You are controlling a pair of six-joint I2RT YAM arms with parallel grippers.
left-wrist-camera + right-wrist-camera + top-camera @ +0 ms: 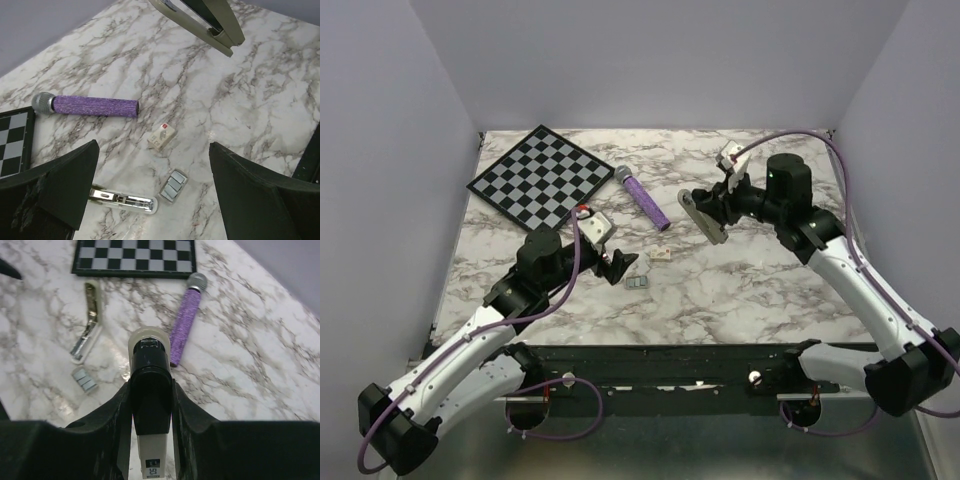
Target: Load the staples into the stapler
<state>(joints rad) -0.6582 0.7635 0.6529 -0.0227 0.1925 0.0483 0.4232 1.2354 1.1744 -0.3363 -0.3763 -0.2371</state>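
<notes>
My right gripper [151, 390] is shut on a beige and black stapler [149, 347], holding it above the table at the back right [705, 215]. A second, white stapler [125, 201] lies on the marble with its metal channel showing, just beside my left finger [70, 185]. The staples [174, 186], a small silver-grey block, lie right of it, also seen in the top view [637, 283] and right wrist view [84, 379]. My left gripper [153, 155] hangs wide open above them, holding nothing.
A small cream box [161, 136] lies just beyond the staples. A purple glitter microphone [642, 197] lies mid-table, and a chessboard [542, 175] sits at the back left. Grey walls enclose the table on three sides.
</notes>
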